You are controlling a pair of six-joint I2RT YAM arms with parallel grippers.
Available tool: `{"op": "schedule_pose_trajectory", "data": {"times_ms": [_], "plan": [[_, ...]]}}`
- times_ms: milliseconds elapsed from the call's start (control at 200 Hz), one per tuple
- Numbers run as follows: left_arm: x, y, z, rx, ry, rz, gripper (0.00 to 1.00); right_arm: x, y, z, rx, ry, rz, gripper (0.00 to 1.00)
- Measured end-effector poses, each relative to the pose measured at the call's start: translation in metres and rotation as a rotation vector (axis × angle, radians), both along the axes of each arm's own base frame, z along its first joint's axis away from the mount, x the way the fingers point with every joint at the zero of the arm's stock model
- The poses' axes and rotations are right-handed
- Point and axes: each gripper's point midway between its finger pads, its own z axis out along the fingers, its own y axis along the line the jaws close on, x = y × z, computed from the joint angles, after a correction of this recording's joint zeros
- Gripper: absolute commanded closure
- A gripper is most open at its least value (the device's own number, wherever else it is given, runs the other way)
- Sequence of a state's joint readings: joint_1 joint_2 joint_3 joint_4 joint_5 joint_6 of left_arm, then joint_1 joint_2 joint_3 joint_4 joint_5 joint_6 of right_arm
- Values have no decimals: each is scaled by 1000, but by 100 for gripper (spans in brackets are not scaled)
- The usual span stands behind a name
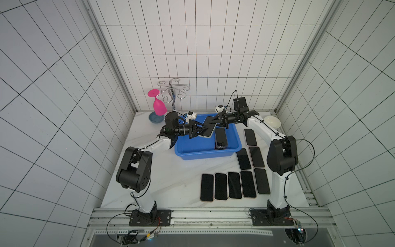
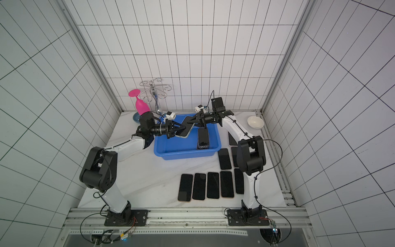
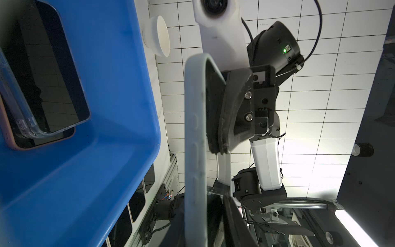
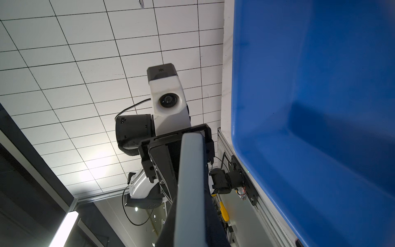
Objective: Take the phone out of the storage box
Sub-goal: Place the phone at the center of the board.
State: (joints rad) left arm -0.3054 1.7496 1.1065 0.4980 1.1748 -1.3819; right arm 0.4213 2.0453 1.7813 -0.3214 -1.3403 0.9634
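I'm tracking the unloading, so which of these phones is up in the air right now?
The pale-cased phone tilted above the storage box, gripped by the left gripper and right gripper; all others lie flat.

readable text: none is showing in any view | closest thing: a tiny pale mark is sitting on the black cap of the camera (image 4: 161, 72) in the right wrist view, possibly a logo, too small to make out | phones (image 3: 49, 85): dark screens are reflecting only wall tiles

Both left arm (image 1: 149, 144) and right arm (image 1: 260, 126) show white shells, black joints.
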Motion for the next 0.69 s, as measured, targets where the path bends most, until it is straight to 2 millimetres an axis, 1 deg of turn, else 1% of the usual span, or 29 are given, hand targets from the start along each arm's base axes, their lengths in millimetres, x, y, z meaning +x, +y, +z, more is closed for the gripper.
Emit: {"op": "schedule_pose_trajectory", "data": {"times_ms": [50, 70, 110, 150, 165, 180, 190, 200, 205, 215, 280, 345, 385, 400, 435, 450, 490, 540, 570, 595, 630, 660, 695], "plan": [[-2, 1, 1, -8, 9, -4, 95, -1, 0, -1, 13, -10, 9, 100], [-2, 1, 2, -11, -1, -6, 98, -1, 0, 0, 21, -18, 16, 93], [-3, 1, 5, -18, 1, -5, 100, -2, 0, 2, 37, -32, 27, 71], [-5, 1, 7, -21, -16, -3, 100, -2, 1, 2, 40, -31, 30, 53], [-6, 2, 7, -22, -19, -4, 100, -3, 2, 3, 38, -26, 29, 42], [-8, 2, 7, -22, -18, -7, 100, -2, 2, 2, 34, -26, 24, 36], [-9, 3, 7, -22, -16, -8, 100, -1, 2, 2, 33, -24, 21, 25], [-11, 3, 6, -21, -14, -10, 100, -1, 2, 2, 33, -24, 19, 10], [-11, 3, 5, -21, -13, -11, 100, -1, 2, 2, 33, -23, 19, 4], [-13, 4, 5, -20, -10, -12, 100, 0, 1, 1, 32, -24, 17, 0], [-22, 11, -1, -14, 12, -5, 100, 1, -2, -4, 19, -15, -1, 1], [-31, 27, -6, -3, 45, 24, 100, 7, -12, -8, 6, -8, -35, 1], [-38, 43, -4, 7, 53, 63, 100, 13, -24, -9, -4, -6, -70, 1], [-42, 53, -4, 15, 65, 92, 100, 18, -32, -9, -9, -3, -92, 1], [-49, 65, 0, 29, 72, 128, 100, 23, -43, -8, -15, -5, -120, 1], [-54, 72, 5, 43, 51, 151, 100, 26, -49, -8, -20, -9, -136, 1], [-65, 83, 13, 78, 21, 201, 100, 32, -62, -6, -32, -20, -170, 1], [-87, 88, 25, 130, -52, 237, 100, 37, -78, -4, -51, -32, -207, 1], [-104, 86, 31, 159, -96, 238, 100, 37, -85, -4, -66, -38, -222, 1], [-118, 84, 33, 179, -128, 232, 100, 36, -88, -4, -78, -44, -224, 1], [-138, 80, 29, 209, -158, 219, 100, 33, -87, -3, -91, -53, -219, 1], [-156, 78, 21, 231, -167, 205, 100, 30, -84, -3, -105, -62, -208, 1], [-174, 78, 5, 258, -156, 188, 100, 23, -78, -4, -121, -65, -187, 1]]}}
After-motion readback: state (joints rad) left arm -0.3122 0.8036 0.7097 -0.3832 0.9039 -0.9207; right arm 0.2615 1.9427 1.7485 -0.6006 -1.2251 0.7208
